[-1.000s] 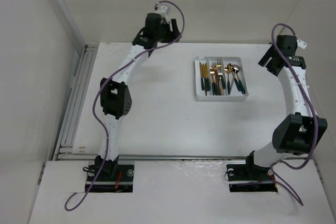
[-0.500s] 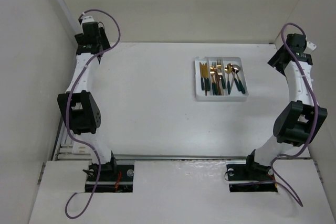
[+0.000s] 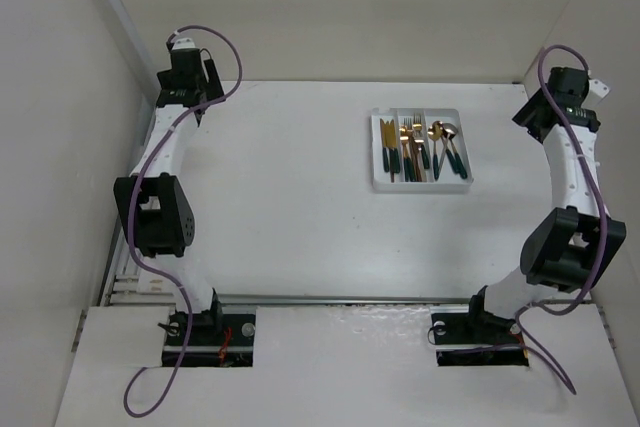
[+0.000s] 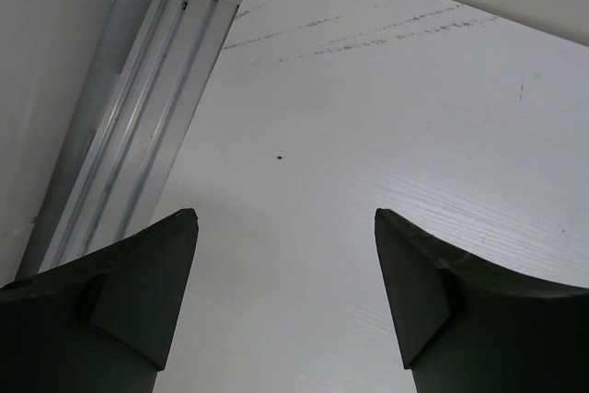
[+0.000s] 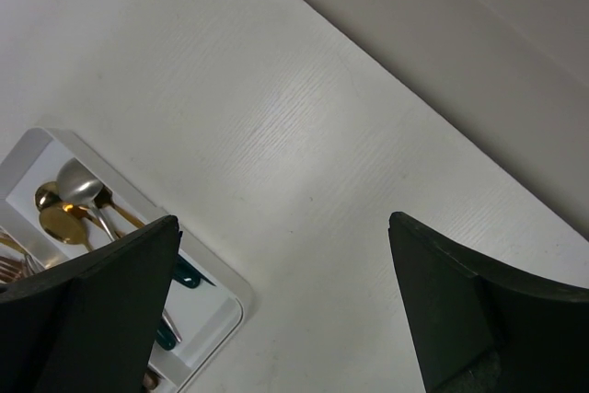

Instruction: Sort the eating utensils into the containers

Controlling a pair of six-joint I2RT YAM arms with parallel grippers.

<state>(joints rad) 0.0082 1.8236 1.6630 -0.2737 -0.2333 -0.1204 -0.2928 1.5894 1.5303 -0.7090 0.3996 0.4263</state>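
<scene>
Utensils [image 3: 418, 147]: all in white tray [image 3: 420, 186], none seen loose on desk [image 3: 300, 207]. Sorting appears complete. Left fingers [image 4: 138, 273], right fingers [image 5: 101, 292]: released, empty.

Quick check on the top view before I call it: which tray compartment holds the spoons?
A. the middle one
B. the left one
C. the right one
C: the spoons lie with their round bowls at the far end of the right compartment of the tray, on the side nearest the right arm.
</scene>
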